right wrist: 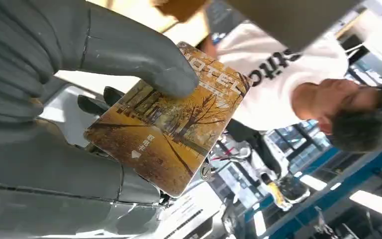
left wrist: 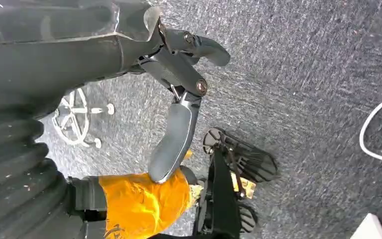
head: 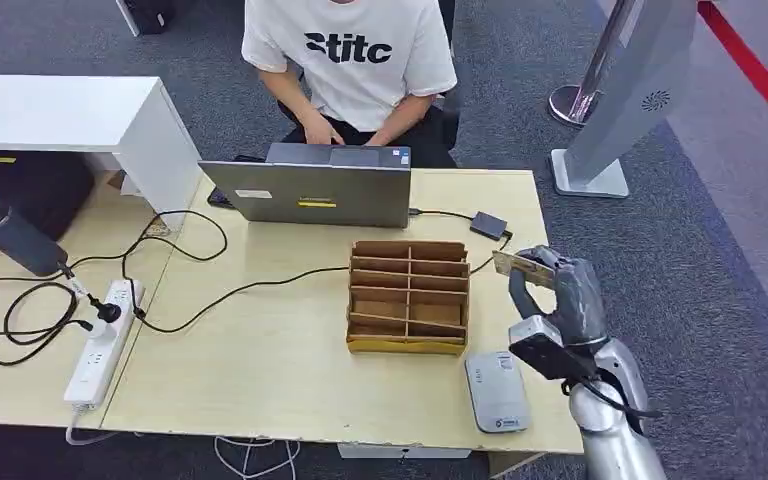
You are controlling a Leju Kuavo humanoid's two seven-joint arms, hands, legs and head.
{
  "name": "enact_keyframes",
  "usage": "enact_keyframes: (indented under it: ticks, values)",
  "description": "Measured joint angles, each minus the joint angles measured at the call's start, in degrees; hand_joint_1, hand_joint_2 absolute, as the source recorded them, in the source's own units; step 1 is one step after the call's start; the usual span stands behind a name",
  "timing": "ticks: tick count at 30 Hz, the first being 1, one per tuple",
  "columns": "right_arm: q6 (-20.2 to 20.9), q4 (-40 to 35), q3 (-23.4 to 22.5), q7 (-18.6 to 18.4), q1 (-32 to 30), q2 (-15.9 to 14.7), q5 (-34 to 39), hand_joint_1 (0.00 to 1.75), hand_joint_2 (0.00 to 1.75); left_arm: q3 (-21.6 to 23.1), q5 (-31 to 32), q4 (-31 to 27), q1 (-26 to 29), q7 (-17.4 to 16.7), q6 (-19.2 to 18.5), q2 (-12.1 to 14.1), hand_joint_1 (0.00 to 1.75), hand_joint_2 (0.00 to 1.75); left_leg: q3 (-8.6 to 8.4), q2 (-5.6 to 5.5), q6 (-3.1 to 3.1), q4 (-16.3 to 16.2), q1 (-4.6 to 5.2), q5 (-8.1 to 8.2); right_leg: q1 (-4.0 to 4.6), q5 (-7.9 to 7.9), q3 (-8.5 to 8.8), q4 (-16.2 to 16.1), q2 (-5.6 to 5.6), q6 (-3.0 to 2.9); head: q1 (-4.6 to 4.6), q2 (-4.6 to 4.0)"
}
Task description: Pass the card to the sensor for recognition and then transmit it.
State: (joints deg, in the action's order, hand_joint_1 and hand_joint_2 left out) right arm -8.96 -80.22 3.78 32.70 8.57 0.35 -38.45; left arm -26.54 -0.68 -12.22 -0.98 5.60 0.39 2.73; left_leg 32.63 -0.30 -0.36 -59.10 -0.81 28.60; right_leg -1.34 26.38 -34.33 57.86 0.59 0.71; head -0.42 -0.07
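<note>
**Card held above the desk's right edge**

In my right robot hand (head: 558, 290) the card (head: 516, 264) sits pinched under the thumb, raised beyond the sensor (head: 496, 391) on the desk (head: 260, 370). My left robot hand (left wrist: 179, 99) hangs over carpet, fingers apart, holding nothing.

The person's white T-shirt (head: 350, 50) reads "Stitc" — black letters.

Bare table (head: 260, 340) lies left of the wooden organizer (head: 407, 297) — laptop (head: 310, 185) blocks behind it.
</note>
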Motion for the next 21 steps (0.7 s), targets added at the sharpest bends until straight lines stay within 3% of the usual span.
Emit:
enact_keyframes:
  ticks: [8, 16, 21]
  values:
    - [0.7, -6.8, -1.4, 0.4, -8.4, -3.8, -2.0, 1.75, 1.75, -2.0, -0.2, 0.0, 0.1, 0.2, 0.0, -0.4, 0.00, 1.75, -0.01, 0.02, 0.04, 0.0, -0.01, 0.02, 0.01, 0.01, 0.03, 0.0, -0.02, 0.00, 0.02, 0.00]
    - [-1.4, -7.8, 1.2, -3.6, -11.7, -6.7, -8.8, 1.75, 1.75, -2.7, 1.0, 0.0, 0.1, 0.0, 0.0, -0.5, 0.00, 1.75, 0.00, 0.03, 0.04, 0.0, 0.00, 0.02, 0.00, 0.01, 0.04, 0.0, 0.00, 0.00, 0.02, 0.00]
    - [-1.4, -4.9, 7.2, -9.3, -10.8, -10.5, -13.7, 1.75, 1.75, -2.7, 4.9, 0.0, 0.0, -1.7, 0.1, -0.4, 0.00, 1.75, 0.01, 0.03, 0.04, 0.0, -0.01, 0.02, 0.00, 0.01, 0.06, 0.0, 0.00, 0.00, 0.02, 0.00]
